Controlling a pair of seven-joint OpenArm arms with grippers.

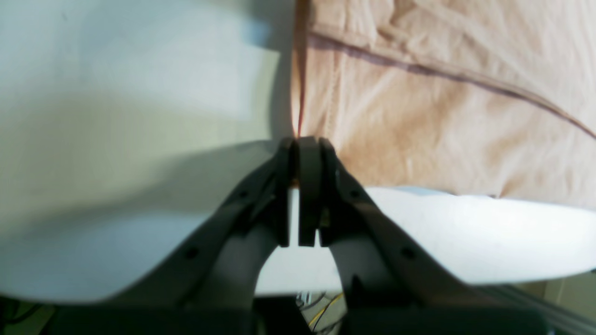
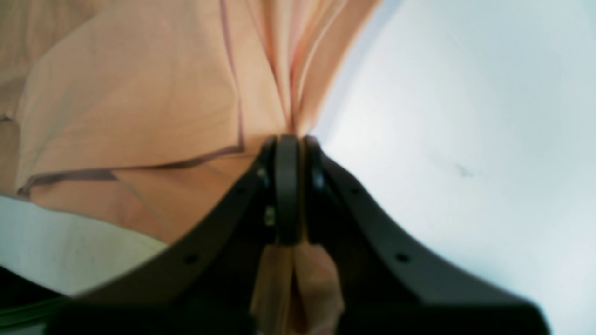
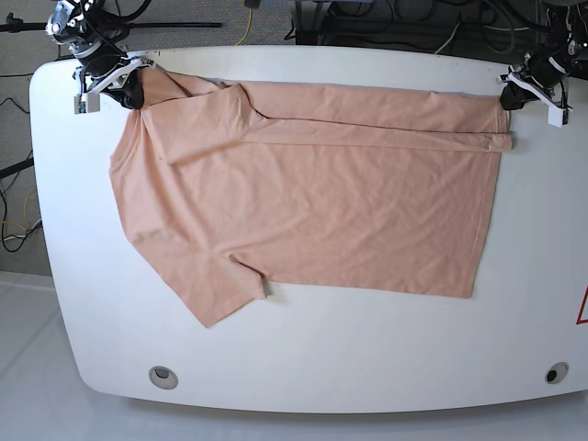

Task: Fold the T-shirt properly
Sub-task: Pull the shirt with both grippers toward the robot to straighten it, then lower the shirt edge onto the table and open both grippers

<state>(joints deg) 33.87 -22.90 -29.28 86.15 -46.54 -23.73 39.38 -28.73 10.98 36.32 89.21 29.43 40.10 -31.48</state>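
Observation:
The salmon-pink T-shirt (image 3: 312,202) lies spread across the white table (image 3: 322,367), its far strip folded over toward the middle and one sleeve pointing to the near left. At the far left corner my right gripper (image 3: 130,89) is shut on the shirt's shoulder end. The right wrist view shows bunched cloth (image 2: 139,102) pinched in the right gripper (image 2: 291,137) and hanging out behind the fingers. At the far right my left gripper (image 3: 508,99) is shut on the hem corner. In the left wrist view the left gripper (image 1: 305,139) grips the cloth (image 1: 419,116) by its edge.
The table has two round holes near its front edge, at left (image 3: 163,375) and right (image 3: 556,373). Cables (image 3: 386,23) and stands lie on the floor behind the far edge. A red mark (image 3: 582,308) sits at the table's right rim.

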